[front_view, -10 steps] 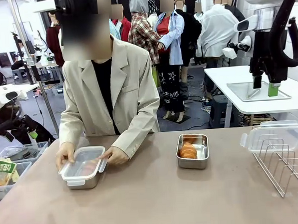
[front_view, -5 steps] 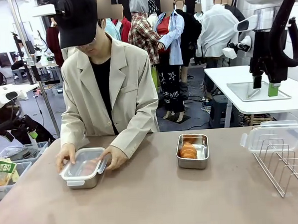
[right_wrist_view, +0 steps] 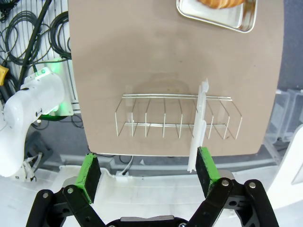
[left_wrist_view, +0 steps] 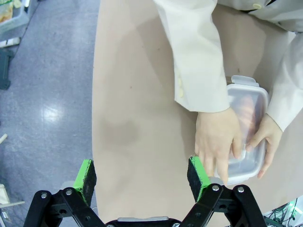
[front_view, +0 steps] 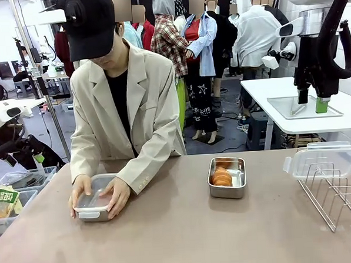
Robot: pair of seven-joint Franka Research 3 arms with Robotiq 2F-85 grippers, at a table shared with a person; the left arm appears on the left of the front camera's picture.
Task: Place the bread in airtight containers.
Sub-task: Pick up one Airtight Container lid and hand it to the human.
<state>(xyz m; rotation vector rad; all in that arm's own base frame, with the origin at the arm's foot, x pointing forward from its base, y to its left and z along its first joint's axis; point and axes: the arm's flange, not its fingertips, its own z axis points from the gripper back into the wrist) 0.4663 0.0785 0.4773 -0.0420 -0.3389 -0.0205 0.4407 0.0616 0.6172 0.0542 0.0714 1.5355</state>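
Leaning lower over the worktop (front_view: 181,237) than a moment ago, the person now presses both hands (front_view: 115,196) flat on the lidded container (front_view: 91,212) at the left. At the right, a wire rack (front_view: 335,197) carries a clear lid (front_view: 322,159). Right of centre, the open container (front_view: 227,177) holds bread (front_view: 222,177). The left fingers (left_wrist_view: 86,174) and right fingers (right_wrist_view: 89,171) stand wide apart, holding nothing.

lidded container (front_view: 96,196) left, bread (front_view: 222,177) in open container (front_view: 228,193), rack (front_view: 335,197) right
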